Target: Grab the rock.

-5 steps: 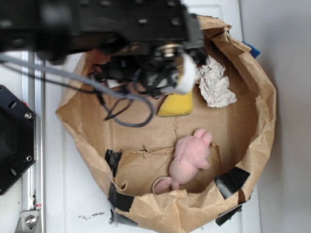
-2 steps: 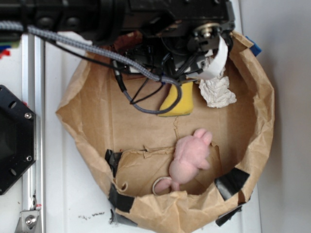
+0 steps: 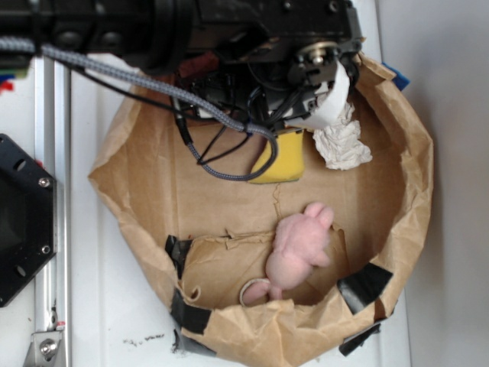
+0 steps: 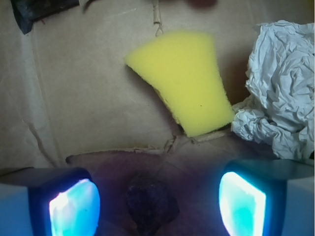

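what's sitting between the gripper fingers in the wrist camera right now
The rock, a small dark lump on the brown paper, lies between the two open fingers of the gripper, touching neither. Its near edge is cut off by the frame. In the exterior view the arm hides it.

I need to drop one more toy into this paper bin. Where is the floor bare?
Bare: the left floor, between the bin's wall and the sponge. Crowded: sponge, paper wad, rock and open tool up top; pink plush lower right.
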Motion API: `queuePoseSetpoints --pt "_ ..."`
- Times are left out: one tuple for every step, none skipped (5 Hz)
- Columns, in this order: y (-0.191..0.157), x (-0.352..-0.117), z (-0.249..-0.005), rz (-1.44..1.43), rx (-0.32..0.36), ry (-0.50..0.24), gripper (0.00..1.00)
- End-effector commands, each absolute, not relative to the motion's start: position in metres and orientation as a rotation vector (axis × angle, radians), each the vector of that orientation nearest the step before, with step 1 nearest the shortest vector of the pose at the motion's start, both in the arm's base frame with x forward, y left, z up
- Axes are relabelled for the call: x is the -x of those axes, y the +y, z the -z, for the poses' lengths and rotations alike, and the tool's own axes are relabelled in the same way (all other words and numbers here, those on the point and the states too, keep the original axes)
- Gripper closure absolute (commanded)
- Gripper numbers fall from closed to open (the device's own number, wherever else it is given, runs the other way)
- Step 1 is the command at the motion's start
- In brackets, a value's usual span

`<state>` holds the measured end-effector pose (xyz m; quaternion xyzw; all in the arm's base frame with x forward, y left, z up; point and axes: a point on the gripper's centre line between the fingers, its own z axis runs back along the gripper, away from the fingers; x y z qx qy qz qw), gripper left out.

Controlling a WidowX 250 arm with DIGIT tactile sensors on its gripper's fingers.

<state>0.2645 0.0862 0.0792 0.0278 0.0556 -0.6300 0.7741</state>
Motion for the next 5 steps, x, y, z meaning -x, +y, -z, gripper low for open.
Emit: queuePoseSetpoints --pt "0.083 -0.263 -0.086 1.388 -0.085 0.119 0.0" --pt "0.083 -0.259 -0.076 1.391 -0.079 0.15 0.0" --pt "0.084 -0.257 -0.069 1.393 -0.076 0.171 0.0" --pt "0.088 -0.26 -0.062 1.389 -0.076 0.188 0.0" --pt "0.093 -0.263 -0.055 1.384 -0.076 0.208 0.0"
